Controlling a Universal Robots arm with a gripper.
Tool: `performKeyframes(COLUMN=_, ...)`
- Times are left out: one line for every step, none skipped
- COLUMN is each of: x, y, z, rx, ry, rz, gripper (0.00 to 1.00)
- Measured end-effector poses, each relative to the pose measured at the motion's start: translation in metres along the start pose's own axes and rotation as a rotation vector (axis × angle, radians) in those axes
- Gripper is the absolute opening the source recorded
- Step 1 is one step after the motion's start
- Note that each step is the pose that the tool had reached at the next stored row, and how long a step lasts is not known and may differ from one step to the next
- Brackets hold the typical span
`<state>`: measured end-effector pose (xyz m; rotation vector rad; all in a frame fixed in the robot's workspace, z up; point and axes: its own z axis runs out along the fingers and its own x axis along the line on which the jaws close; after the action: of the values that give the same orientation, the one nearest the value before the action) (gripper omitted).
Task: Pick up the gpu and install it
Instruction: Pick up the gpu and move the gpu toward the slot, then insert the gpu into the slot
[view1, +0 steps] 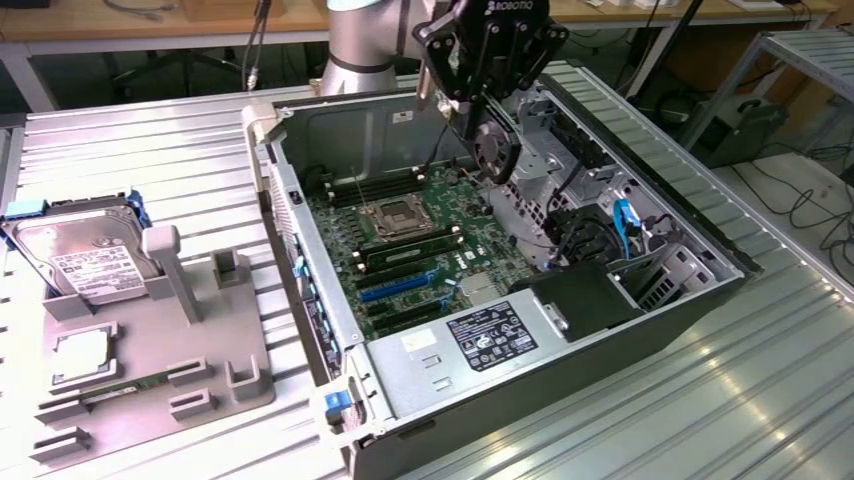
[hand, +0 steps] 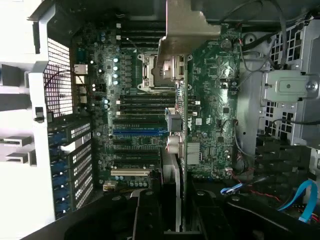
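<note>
My gripper (view1: 483, 112) hangs over the open computer case (view1: 694, 300), shut on the gpu (view1: 497, 150). The gpu is a dark card, held upright, with its round black fan facing the exterior view's front. It hovers above the motherboard (view1: 414, 250), near the drive cage at the exterior view's right. In the wrist view the gpu (hand: 179, 165) appears edge-on, running up from between my dark fingers (hand: 150, 217) to its silver end bracket (hand: 189, 27). Under it lie the motherboard's (hand: 210, 100) expansion slots (hand: 135, 132) and the processor socket (hand: 152, 70).
A grey fixture (view1: 147, 340) at the exterior view's left holds a silver hard drive (view1: 80, 255), a processor chip (view1: 80, 355) and a narrow memory stick (view1: 127, 385). Inside the case are a power supply (view1: 467, 335), blue cables (view1: 621, 225) and a metal drive cage (hand: 290, 95).
</note>
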<state>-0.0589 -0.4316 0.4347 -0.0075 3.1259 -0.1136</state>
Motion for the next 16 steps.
performKeyframes(x=-0.0023, y=0.0000, z=0.0002, rx=-0.0001, ry=0.0000, rz=0.000, gripper=0.28)
performKeyframes(x=-0.0023, y=-0.0001, z=0.0002, rx=0.0000, ry=0.0000, rz=0.000, gripper=0.28)
performKeyframes(x=-0.0023, y=0.0000, z=0.0002, rx=-0.0001, ry=0.0000, rz=0.000, gripper=0.28)
performKeyframes(x=-0.0023, y=0.0000, z=0.0002, rx=0.0000, ry=0.0000, rz=0.000, gripper=0.28)
performKeyframes(x=-0.0023, y=0.0000, z=0.0002, rx=0.0000, ry=0.0000, rz=0.000, gripper=0.28)
performKeyframes(x=-0.0023, y=0.0000, z=0.0002, rx=0.0000, ry=0.0000, rz=0.000, gripper=0.28)
performKeyframes(x=-0.0023, y=0.0000, z=0.0002, rx=0.0000, ry=0.0000, rz=0.000, gripper=0.28)
performKeyframes(x=-0.0023, y=0.0000, z=0.0002, rx=0.0000, ry=0.0000, rz=0.000, gripper=0.28)
performKeyframes(x=-0.0023, y=0.0000, z=0.0002, rx=0.0000, ry=0.0000, rz=0.000, gripper=0.28)
performKeyframes(x=-0.0023, y=0.0000, z=0.0002, rx=0.0000, ry=0.0000, rz=0.000, gripper=0.28)
performKeyframes(x=-0.0023, y=0.0000, z=0.0002, rx=0.0000, ry=0.0000, rz=0.000, gripper=0.28)
performKeyframes(x=-0.0023, y=0.0000, z=0.0002, rx=0.0000, ry=0.0000, rz=0.000, gripper=0.28)
performKeyframes(x=-0.0023, y=0.0000, z=0.0002, rx=0.0000, ry=0.0000, rz=0.000, gripper=0.28)
performKeyframes(x=-0.0023, y=0.0000, z=0.0002, rx=0.0000, ry=0.0000, rz=0.000, gripper=0.28)
performKeyframes(x=-0.0023, y=0.0000, z=0.0002, rx=0.0000, ry=0.0000, rz=0.000, gripper=0.28)
performKeyframes(x=-0.0023, y=0.0000, z=0.0002, rx=0.0000, ry=0.0000, rz=0.000, gripper=0.28)
